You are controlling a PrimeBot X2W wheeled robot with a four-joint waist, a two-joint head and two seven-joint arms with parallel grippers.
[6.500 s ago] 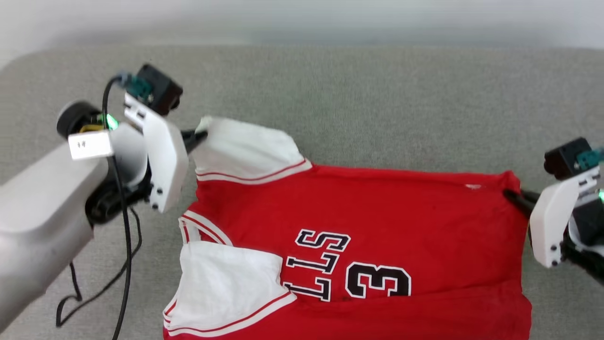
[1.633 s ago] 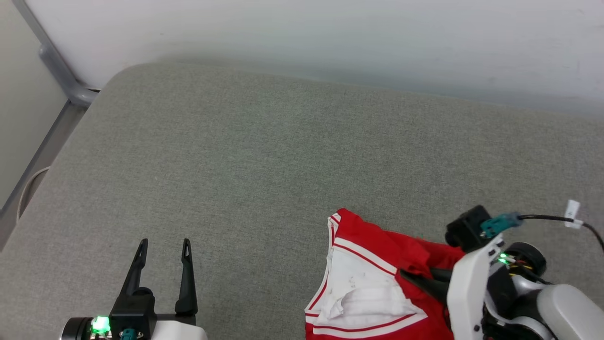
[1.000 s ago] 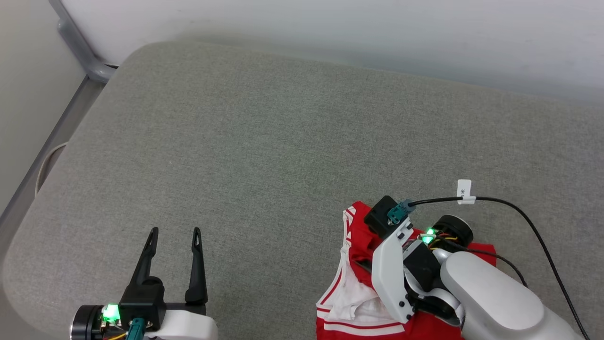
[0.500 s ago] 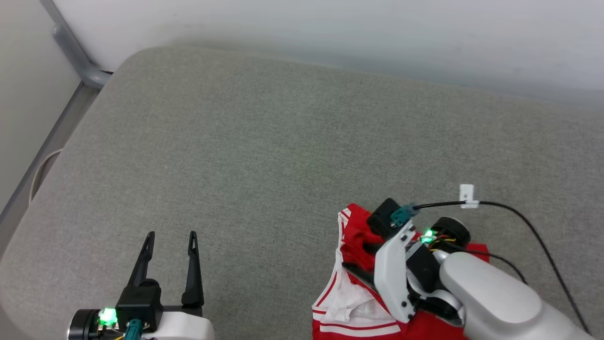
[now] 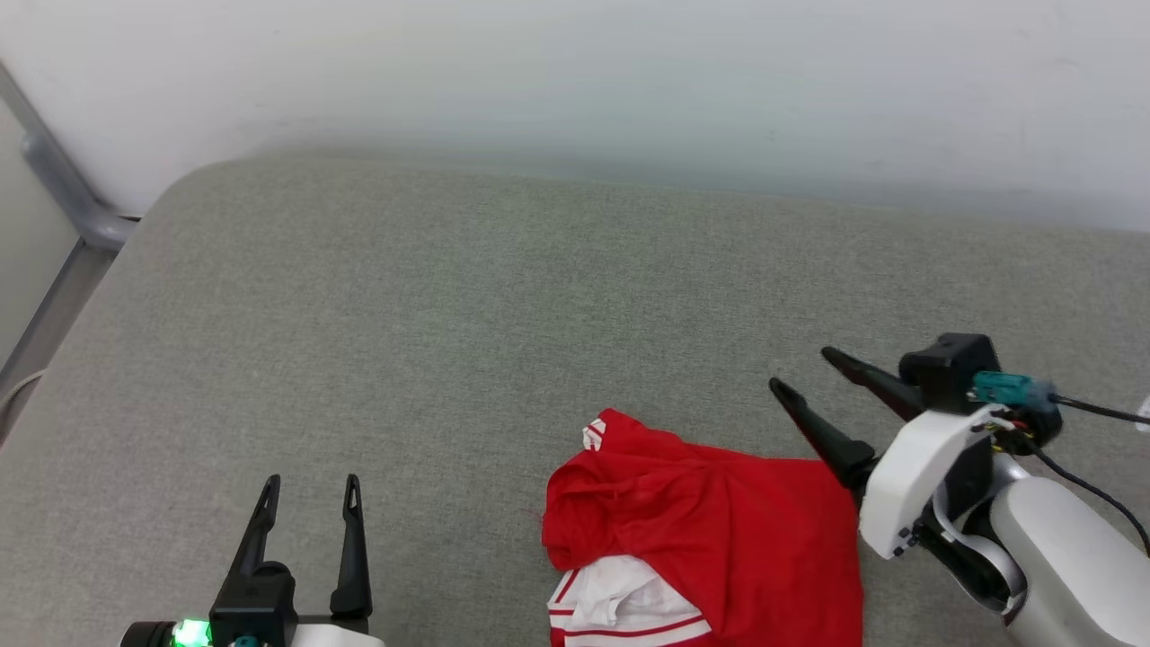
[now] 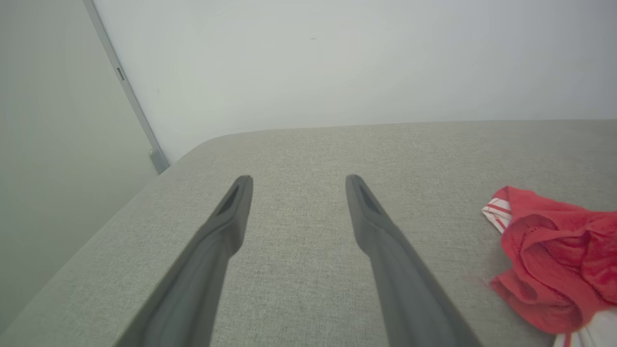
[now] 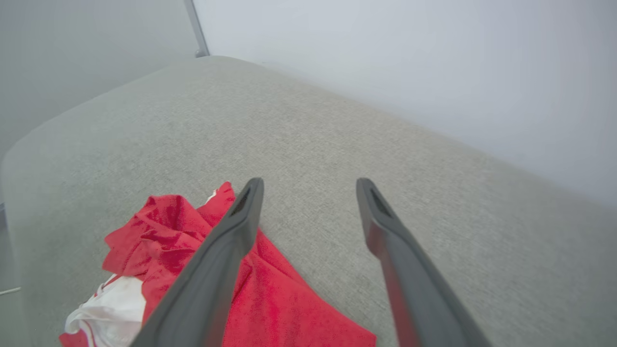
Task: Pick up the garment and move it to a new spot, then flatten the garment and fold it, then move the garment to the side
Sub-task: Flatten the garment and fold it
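garment (image 5: 701,512): red, white sleeve, red-white striped trim | worktop (image 5: 449,314): grey weave | gripper fingers (image 5: 350,557): black | wall (image 5: 575,72): white

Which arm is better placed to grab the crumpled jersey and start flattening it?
Right, probably. The right gripper is open just beside the garment; the left gripper, also open, sits farther off across the cushion.

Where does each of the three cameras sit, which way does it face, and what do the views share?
Head view: from the head, down onto the grey cushion; left gripper and right gripper show, both open.
Left wrist view: along its own open fingers toward the wall.
Right wrist view: along its own fingers, across the cushion.
Shared: all three see the crumpled red shirt.
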